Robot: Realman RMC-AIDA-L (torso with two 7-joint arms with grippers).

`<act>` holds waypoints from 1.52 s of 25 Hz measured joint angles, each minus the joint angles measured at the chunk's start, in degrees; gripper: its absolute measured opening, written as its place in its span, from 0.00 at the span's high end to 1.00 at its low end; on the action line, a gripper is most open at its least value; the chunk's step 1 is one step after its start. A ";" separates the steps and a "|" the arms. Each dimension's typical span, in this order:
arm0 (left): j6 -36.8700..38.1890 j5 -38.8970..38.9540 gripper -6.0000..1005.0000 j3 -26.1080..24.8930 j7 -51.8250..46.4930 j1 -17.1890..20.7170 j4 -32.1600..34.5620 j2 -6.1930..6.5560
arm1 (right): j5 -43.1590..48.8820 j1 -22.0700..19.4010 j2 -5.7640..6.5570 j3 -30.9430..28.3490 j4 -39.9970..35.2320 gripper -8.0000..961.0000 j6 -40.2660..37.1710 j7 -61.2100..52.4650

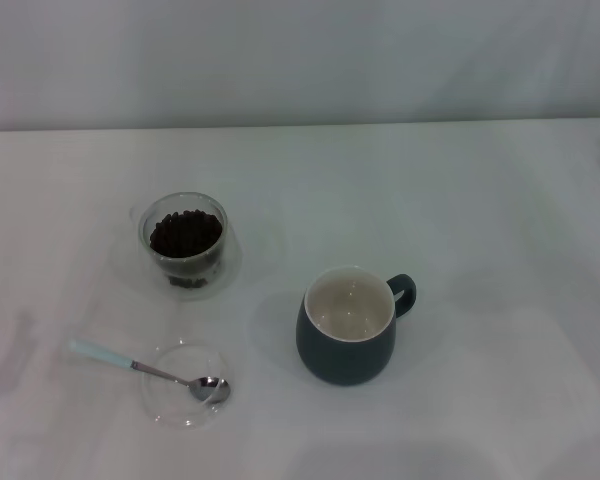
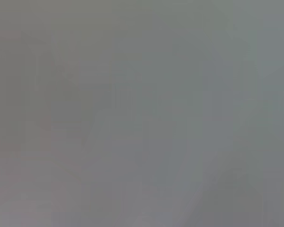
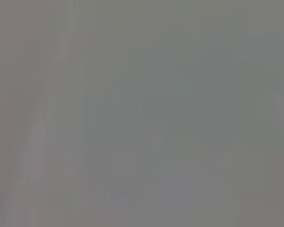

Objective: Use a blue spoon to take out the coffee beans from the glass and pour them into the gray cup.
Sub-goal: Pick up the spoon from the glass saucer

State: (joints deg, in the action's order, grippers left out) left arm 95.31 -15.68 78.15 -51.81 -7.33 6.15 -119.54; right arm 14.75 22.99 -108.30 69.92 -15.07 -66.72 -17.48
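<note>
Neither pincer appears in the head view, and both wrist views give only a flat gray field, so I cannot tell if the left pincer or the right pincer is apart or together, and no thing can be placed relative to them. The places below are therefore given among the things themselves.

Going from left to right on the white worktop [image 1: 500, 200]: the blue spoon [image 1: 150, 368] lies at the near left, its pale handle pointing out to the left and its metal bowl resting in a shallow clear dish [image 1: 185, 385]. Behind it, farther from the robot, stands the glass [image 1: 186, 243], holding the coffee beans [image 1: 185, 233] as a dark heap close to the rim. To the right of both, well apart from the glass, stands the gray cup [image 1: 349, 325], upright, its loop handle turned to the right and its cream inside without beans.

In my judgement nothing of the task is done yet, and the step in hand is to pick up the spoon. The left arm seems the natural one (the spoon lies on its side). It is best to come down over the blue handle, away from the dish, and close on the narrow width so that the spoon does not roll. Lifting should be gentle, because the bowl may drag the light dish.
</note>
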 joint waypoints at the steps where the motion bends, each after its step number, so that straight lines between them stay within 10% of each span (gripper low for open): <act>1: 0.05 0.01 0.14 1.05 -1.43 0.29 -0.32 0.00 | -0.09 0.56 0.01 -0.29 -0.50 0.49 1.45 1.57; 13: -4.78 -1.00 0.14 6.06 -24.46 -3.61 -7.79 0.94 | -0.13 2.43 -2.79 -5.85 -3.82 0.50 8.23 7.46; 20: -11.09 -1.89 0.14 11.58 -35.45 -5.74 -7.82 1.90 | -0.35 -0.62 -6.52 -9.27 -6.78 0.50 8.83 6.76; 38: -17.38 -1.89 0.14 22.60 -40.93 -9.71 -7.96 3.35 | -1.01 3.56 -6.52 -13.08 -1.28 0.50 8.75 10.58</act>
State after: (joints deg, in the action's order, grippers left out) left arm 77.93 -17.58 100.75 -92.74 -17.03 -1.81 -116.19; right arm 13.73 26.55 -114.82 56.84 -16.35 -57.97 -6.89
